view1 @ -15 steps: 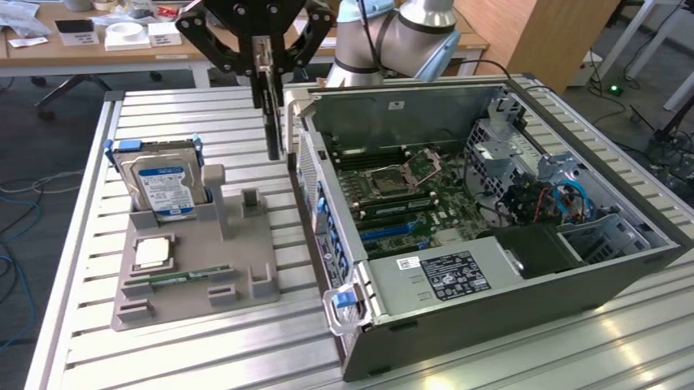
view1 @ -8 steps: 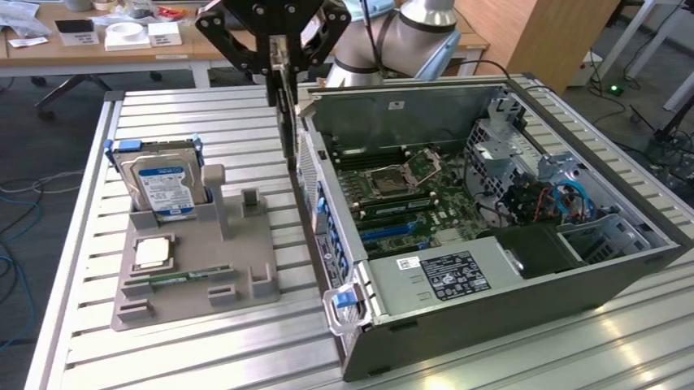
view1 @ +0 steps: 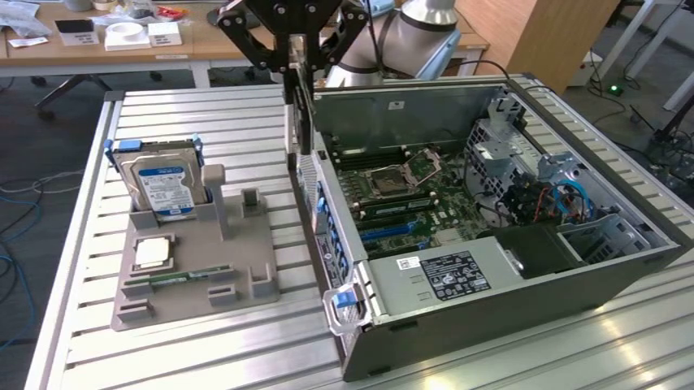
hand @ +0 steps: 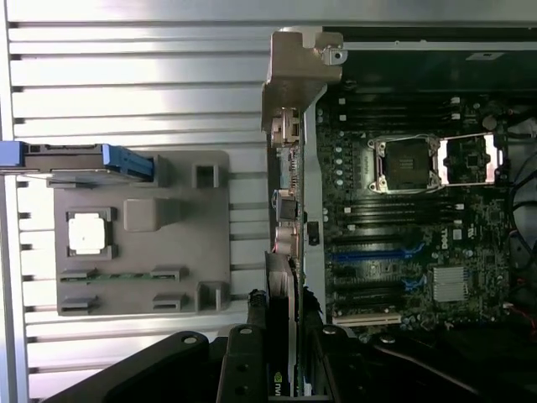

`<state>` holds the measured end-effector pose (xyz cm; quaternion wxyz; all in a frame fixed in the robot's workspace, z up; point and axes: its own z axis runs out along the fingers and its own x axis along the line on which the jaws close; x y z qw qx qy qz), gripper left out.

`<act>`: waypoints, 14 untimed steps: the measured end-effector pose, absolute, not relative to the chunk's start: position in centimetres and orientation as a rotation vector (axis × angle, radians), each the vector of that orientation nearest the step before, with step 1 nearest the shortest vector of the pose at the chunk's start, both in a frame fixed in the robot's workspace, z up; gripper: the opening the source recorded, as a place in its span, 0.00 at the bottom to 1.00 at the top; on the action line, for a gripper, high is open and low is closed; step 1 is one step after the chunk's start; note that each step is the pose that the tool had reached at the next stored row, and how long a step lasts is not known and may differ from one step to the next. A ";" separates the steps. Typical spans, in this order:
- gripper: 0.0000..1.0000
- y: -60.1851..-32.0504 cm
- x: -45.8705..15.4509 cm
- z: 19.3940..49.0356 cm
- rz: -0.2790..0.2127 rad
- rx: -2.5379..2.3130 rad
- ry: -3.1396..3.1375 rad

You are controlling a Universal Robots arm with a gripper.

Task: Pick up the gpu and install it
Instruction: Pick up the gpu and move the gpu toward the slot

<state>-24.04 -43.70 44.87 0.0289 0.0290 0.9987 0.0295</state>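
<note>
The gpu point(view1: 294, 110) hangs edge-on from my gripper point(view1: 295, 50), a thin dark card that reaches down beside the rear wall of the open computer case point(view1: 488, 284). From the wrist, the gpu point(hand: 284, 269) runs away from the gripper point(hand: 281, 340), with its silver bracket point(hand: 295, 75) at the far end. The jaws are shut on the card's edge. It is lifted above the table, level with the case's rim and outside the motherboard point(hand: 403, 210). The blue expansion slots point(hand: 369, 252) lie just inside the case wall.
A grey parts holder point(view1: 195, 272) lies on the slatted table at the exterior view's left. It carries an upright hard drive point(view1: 161, 183), a square processor point(view1: 152, 253) and a green memory stick point(view1: 179, 278). A power supply point(view1: 456, 272) and cables point(view1: 564, 195) fill the case's near side.
</note>
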 end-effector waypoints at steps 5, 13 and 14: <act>0.26 -43.6 -22.9 44.9 0.092 0.090 3.081; 0.26 -43.4 -21.1 44.9 0.095 0.090 3.081; 0.26 -43.4 -20.8 44.9 0.095 0.090 3.081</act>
